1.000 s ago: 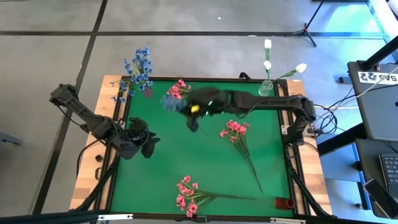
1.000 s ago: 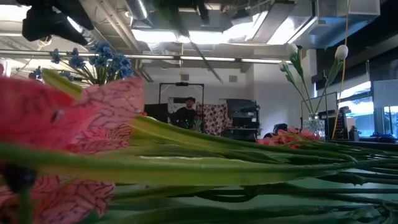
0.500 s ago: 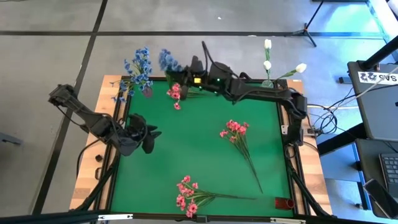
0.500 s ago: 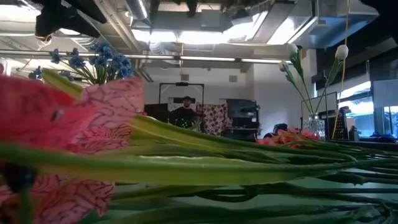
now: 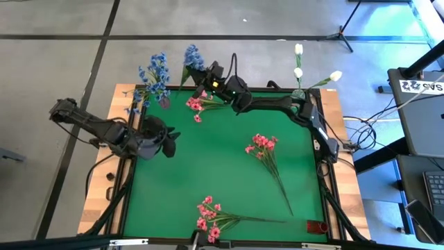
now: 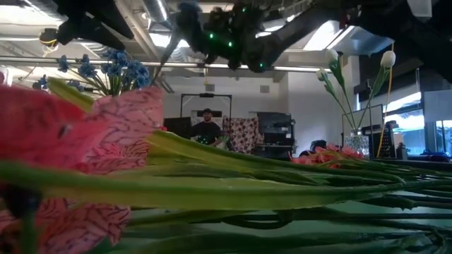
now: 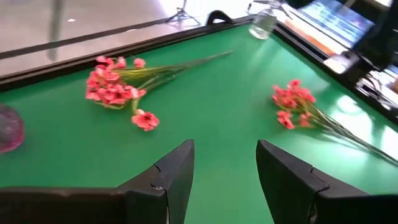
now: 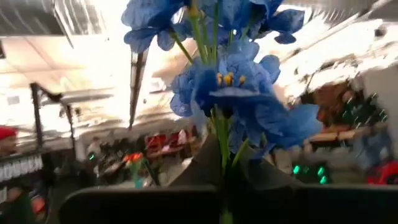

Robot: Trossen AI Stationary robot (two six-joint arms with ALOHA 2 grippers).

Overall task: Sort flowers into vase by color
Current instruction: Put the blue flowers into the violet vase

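When we look down from the high view, we see the right hand (image 5: 202,71) stretched to the far edge of the bench (image 5: 222,173), and it is clenched on the stem of a blue flower spray (image 5: 192,57) that it holds up above that edge. Just to its left, a bunch of blue flowers (image 5: 153,75) stands at the far left corner. White buds (image 5: 299,69) stand in a clear vase (image 5: 297,98) at the far right. Three pink sprays lie on the green mat: one at the far side (image 5: 198,104) just under the right arm, one in the middle right (image 5: 262,146), and one at the near edge (image 5: 210,221). The left hand (image 5: 164,144) waits over the left side of the mat, its fingers apart and holding nothing.

In the low view, a pink bloom (image 6: 70,148) and green stems fill the near part. The right hand (image 6: 233,39) is dark and high up at the top. The blue bunch (image 6: 106,70) is on the left, the white buds (image 6: 387,59) on the right. A person (image 6: 207,129) stands far in the room.

In the left wrist view, the two fingers (image 7: 177,174) stand apart over the mat, and two pink sprays (image 7: 112,87) (image 7: 292,102) lie beyond them.

In the right wrist view, the blue spray (image 8: 230,81) rises from between the closed fingers (image 8: 186,199).
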